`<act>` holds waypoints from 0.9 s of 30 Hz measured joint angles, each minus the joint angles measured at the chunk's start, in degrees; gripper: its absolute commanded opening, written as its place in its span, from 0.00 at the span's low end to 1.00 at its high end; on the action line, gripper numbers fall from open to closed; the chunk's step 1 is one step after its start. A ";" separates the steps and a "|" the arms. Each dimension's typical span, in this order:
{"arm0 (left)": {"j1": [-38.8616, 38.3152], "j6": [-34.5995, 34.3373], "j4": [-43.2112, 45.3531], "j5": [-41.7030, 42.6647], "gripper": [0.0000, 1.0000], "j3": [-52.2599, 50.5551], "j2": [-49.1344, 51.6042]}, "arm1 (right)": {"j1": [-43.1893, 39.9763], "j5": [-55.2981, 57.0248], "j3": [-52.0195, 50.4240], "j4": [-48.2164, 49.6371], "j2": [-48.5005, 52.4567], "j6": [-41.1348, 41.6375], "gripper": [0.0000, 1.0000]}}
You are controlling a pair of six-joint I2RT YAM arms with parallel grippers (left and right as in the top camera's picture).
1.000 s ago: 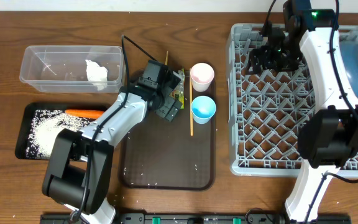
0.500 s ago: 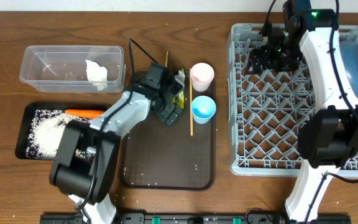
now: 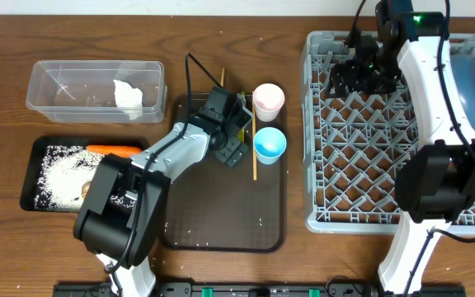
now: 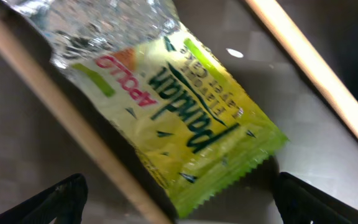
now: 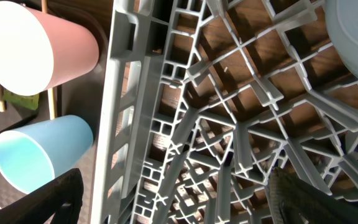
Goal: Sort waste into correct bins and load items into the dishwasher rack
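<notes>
The left claw (image 4: 189,200) hangs over the upper middle of the brown serving tray (image 3: 221,223), its fingers spread wide and gripping nothing. In the wrist view the two fingertips sit in the lower corners of the frame. The yellow-green pandan cake wrapper (image 4: 185,124) lies flat on the tray just above the line between them, and only its lower corner reaches into the gap.

The wrapper's long axis runs from its crumpled silver end at upper left to its sealed yellow end at lower right, so it lies oblique to the closing line. One wooden chopstick (image 4: 73,124) runs along the wrapper's lower-left edge, touching it, and heads into the gap. A second chopstick (image 4: 316,62) crosses the upper right, apart from the wrapper.

This arm is much the nearer. The right claw (image 3: 363,82) is also wide open and empty, well apart over the upper left of the grey dishwasher rack (image 3: 361,181).

The coming grasp likely needs a short push forward and down, and it risks catching the near chopstick. The clear tub (image 3: 56,87) waits on the desk at upper left.
</notes>
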 measured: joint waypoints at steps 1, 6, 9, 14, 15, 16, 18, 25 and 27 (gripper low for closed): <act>-0.13 -0.11 0.15 -0.79 0.95 0.00 -0.13 | 0.00 0.00 0.00 0.02 0.00 -0.02 0.88; -1.60 -0.09 0.87 -3.54 0.95 0.00 -0.79 | 0.00 0.00 0.00 0.13 0.00 -0.20 0.89; -3.54 0.76 0.92 -4.07 0.95 0.00 -1.07 | 0.00 0.00 0.00 0.17 -0.02 -0.20 0.89; -6.88 3.80 0.96 -4.20 0.89 0.00 -1.05 | 0.00 0.02 0.00 0.17 -0.02 -0.20 0.89; -7.13 4.24 1.01 -4.26 0.89 0.00 -0.92 | 0.00 0.00 0.00 0.17 -0.02 -0.20 0.89; -7.23 4.74 1.20 -4.48 0.88 0.00 -0.76 | 0.00 0.00 0.00 0.15 -0.02 -0.20 0.89; -7.15 5.18 1.90 -5.25 0.88 0.00 -0.11 | 0.00 0.00 0.00 0.15 -0.02 -0.20 0.89; -6.78 5.40 5.49 -7.43 0.70 0.48 1.22 | 0.00 0.00 0.00 0.15 -0.02 -0.20 0.89; -6.62 5.55 6.36 -8.24 0.56 0.63 1.75 | 0.00 0.00 0.00 0.11 -0.02 -0.20 0.89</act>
